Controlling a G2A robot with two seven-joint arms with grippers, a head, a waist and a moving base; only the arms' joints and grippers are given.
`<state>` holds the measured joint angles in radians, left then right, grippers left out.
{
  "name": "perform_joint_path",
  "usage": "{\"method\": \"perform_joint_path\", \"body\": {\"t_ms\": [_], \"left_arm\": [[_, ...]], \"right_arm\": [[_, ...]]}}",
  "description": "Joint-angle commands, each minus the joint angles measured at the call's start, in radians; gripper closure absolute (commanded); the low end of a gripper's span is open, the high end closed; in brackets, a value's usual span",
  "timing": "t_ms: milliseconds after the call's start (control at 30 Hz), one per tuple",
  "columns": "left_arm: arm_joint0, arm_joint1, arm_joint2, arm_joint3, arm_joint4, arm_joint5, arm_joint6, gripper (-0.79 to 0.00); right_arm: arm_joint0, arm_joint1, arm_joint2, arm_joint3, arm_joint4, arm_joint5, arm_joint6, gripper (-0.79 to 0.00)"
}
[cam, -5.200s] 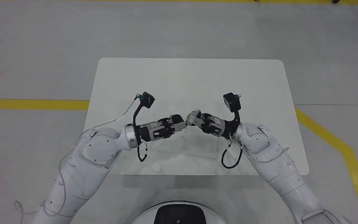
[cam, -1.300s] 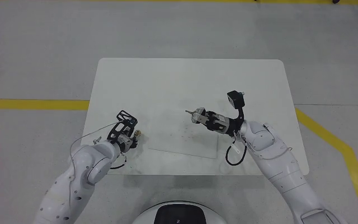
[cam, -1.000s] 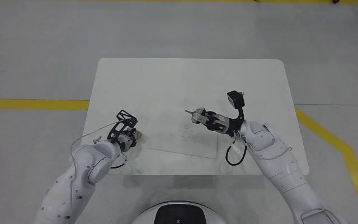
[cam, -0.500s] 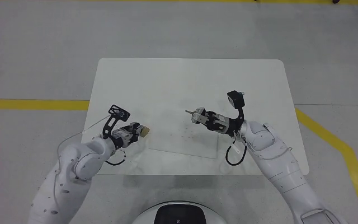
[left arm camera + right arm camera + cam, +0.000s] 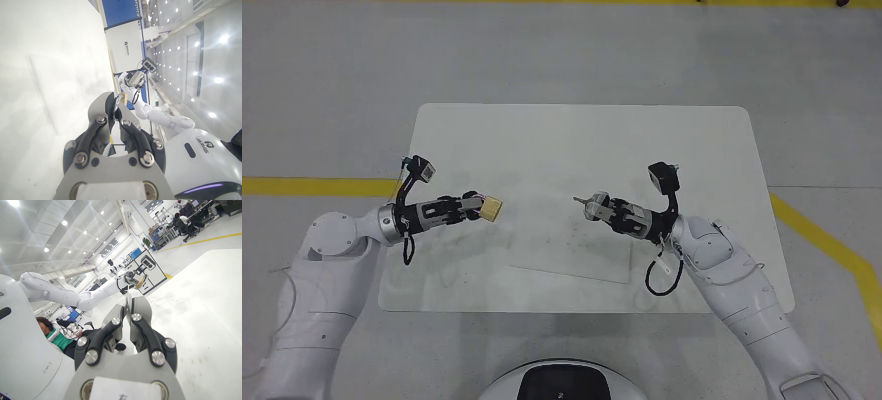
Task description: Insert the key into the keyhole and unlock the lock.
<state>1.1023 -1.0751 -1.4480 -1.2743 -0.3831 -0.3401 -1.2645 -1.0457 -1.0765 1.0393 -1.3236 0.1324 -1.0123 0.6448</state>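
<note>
Where the lock (image 5: 490,208) sits: in the air over the left part of the table (image 5: 642,140), at the tip of the left gripper (image 5: 474,208), not touching the tabletop.
Left gripper fingers: closed on the lock. The left wrist view shows the silver shackle (image 5: 116,103) pinched between the pads, with the brass body (image 5: 123,97) sticking out past the fingertips.
Key (image 5: 580,200): held over the middle of the table by the right gripper (image 5: 594,207), with its thin tip pointing toward the lock.
Right gripper fingers: closed flat on the key, which the right wrist view shows as a narrow metal strip (image 5: 128,306) squeezed between the pads.
Gap: lock and key face each other but are well apart.
Keyhole: too small to make out.
How the lock will likely handle: small, rigid and dense for its size, with smooth metal faces that could slip. Gripped by the shackle alone, the body may swing or twist when the key pushes in. A hold across the flat brass sides would probably brace it better.
How the key will likely handle: light, stiff and thin. It is best pinched at its broad head so the blade is free, and it may rotate in the pads when it is turned.
</note>
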Motion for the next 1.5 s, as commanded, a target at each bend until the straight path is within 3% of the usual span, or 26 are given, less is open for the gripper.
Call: {"method": "perform_joint_path", "body": {"t_ms": [0, 133, 267, 433, 533, 1033, 1467], "left_arm": [[0.000, 0.000, 0.000, 0.000, -0.001, 0.000, 0.000, 0.000], [0.052, -0.001, 0.010, -0.100, 0.037, -0.010, 0.100, 0.000], [0.075, -0.007, 0.069, -0.166, -0.034, 0.037, 0.037, 0.000], [0.009, -0.018, 0.151, -0.096, -0.163, 0.100, -0.107, 0.000], [-0.036, -0.026, 0.190, -0.044, -0.188, 0.111, -0.140, 0.000], [-0.087, -0.034, 0.228, 0.039, -0.251, 0.115, -0.147, 0.000], [-0.123, -0.042, 0.258, 0.127, -0.316, 0.162, -0.175, 0.000]], "right_arm": [[0.000, 0.000, 0.000, 0.000, 0.000, 0.000, 0.000, 0.000], [-0.005, -0.002, 0.010, -0.012, 0.002, 0.035, -0.042, 0.000], [0.018, -0.014, -0.011, -0.014, 0.062, 0.079, -0.079, 0.000], [0.074, -0.038, -0.066, 0.025, 0.075, 0.112, -0.098, 0.000], [0.099, -0.052, -0.098, 0.044, 0.057, 0.117, -0.099, 0.000], [0.101, -0.086, -0.171, 0.026, -0.080, 0.122, -0.119, 0.000], [0.112, -0.095, -0.217, 0.023, -0.042, 0.093, -0.008, 0.000]]}}
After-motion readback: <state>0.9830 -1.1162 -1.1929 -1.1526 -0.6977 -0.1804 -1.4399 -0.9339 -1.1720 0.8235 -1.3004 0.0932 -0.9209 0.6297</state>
